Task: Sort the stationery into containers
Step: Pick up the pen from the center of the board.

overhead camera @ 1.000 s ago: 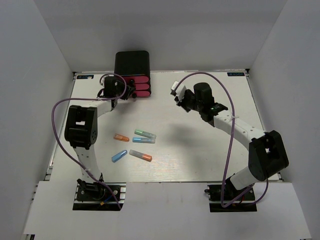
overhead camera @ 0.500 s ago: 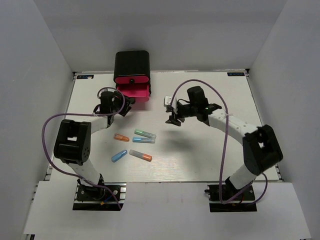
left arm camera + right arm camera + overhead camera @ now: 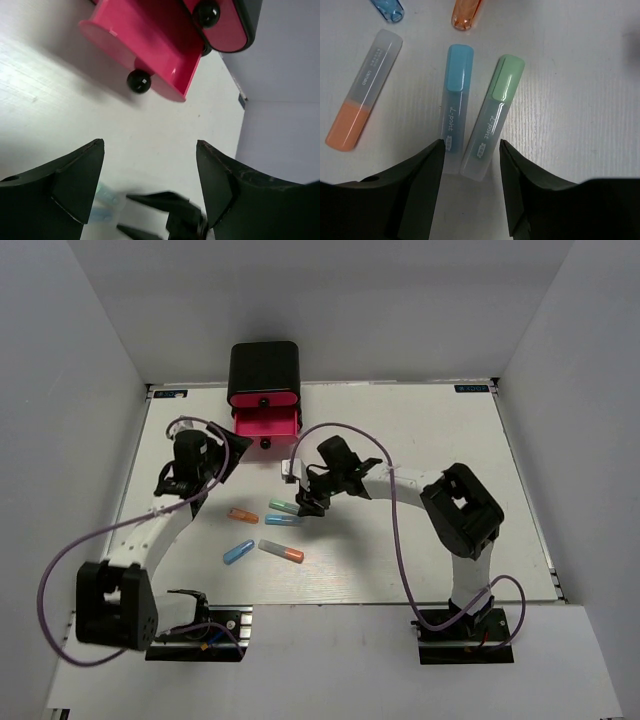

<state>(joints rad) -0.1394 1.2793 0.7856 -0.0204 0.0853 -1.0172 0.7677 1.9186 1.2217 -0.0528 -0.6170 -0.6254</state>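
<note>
At the left-centre of the white surface [image 3: 430, 540], the right claw [image 3: 471, 146] hangs low over two highlighters lying side by side, the green highlighter [image 3: 492, 117] and the blue highlighter [image 3: 454, 97]. Its jaws are spread and grip nothing, and the near ends of both pens lie in the gap. Judged from this, a pick of one pen is being lined up, but the spacing risks catching both. A grey highlighter with orange cap [image 3: 365, 90] lies just in front of them, with an orange highlighter [image 3: 242, 514] and a second blue highlighter [image 3: 237, 552] nearby. The black cabinet [image 3: 264, 368] stands at the far edge, with one lower pink drawer [image 3: 150, 50] pulled out to receive items. The left claw [image 3: 150, 150] is moving near that drawer's knob [image 3: 138, 80], wide apart, empty and touching nothing. The surface is faintly grained, and plain pale walls enclose it on three sides.
</note>
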